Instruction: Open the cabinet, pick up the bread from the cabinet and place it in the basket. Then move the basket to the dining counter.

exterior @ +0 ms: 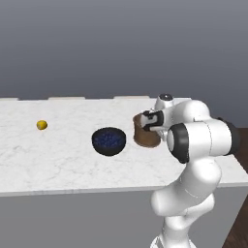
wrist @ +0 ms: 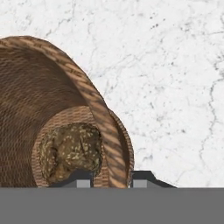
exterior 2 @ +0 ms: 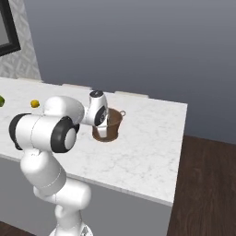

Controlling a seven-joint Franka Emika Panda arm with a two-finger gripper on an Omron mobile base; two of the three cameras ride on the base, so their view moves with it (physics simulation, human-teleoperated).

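The brown woven basket (exterior: 144, 137) (exterior 2: 112, 128) stands on the white marble dining counter (exterior: 58, 160) (exterior 2: 147, 147), near its right end. The bread (wrist: 70, 151), a dark seeded lump, lies on the basket's bottom. My gripper (wrist: 111, 177) (exterior: 146, 121) reaches down over the basket (wrist: 39, 87). It is open around the rim, with one fingertip inside the wall and the other outside. The cabinet is out of view.
A dark blue bowl (exterior: 109, 141) sits just left of the basket. Farther left lies a small yellow fruit (exterior: 42, 125) (exterior 2: 34, 103). The counter ends a little to the right of the basket, over dark wood floor (exterior 2: 207, 184).
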